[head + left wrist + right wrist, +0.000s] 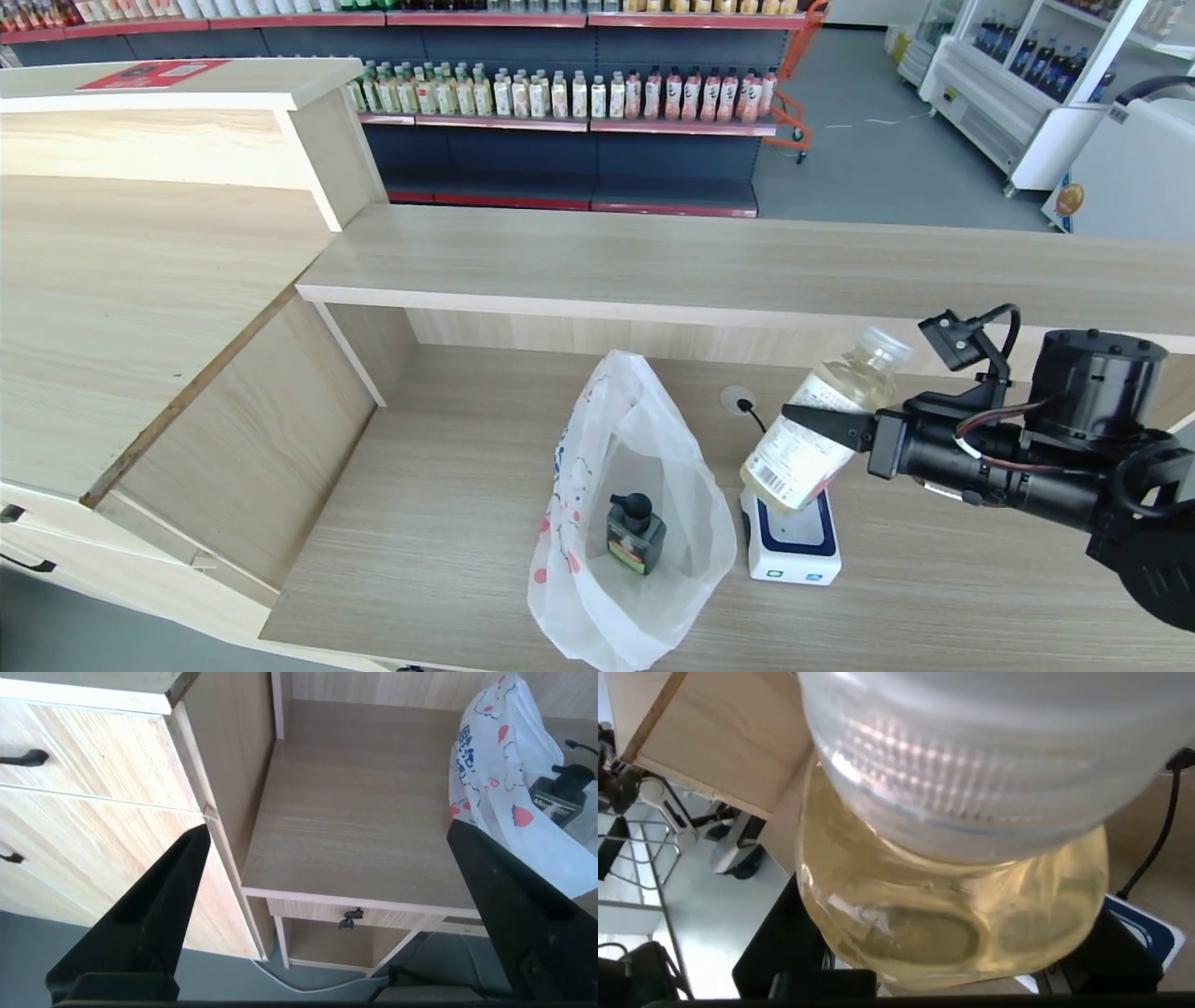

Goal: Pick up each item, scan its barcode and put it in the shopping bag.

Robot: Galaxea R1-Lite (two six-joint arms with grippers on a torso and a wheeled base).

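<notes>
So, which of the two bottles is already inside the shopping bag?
The dark pump bottle, standing upright inside the shopping bag. The clear bottle of yellowish liquid is held tilted by the right gripper over the scanner.

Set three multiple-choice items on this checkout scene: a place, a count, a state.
1. Where is the bottle in the right gripper? A on the floor; B above the scanner; C on a store shelf.
2. Items in the shopping bag? A none; B three; C one.
3. The left gripper is: A open; B shut on a box; C shut on a can.
Answers: B, tilted over the scanner; C, one dark pump bottle; A, jaws wide apart, empty.
</notes>
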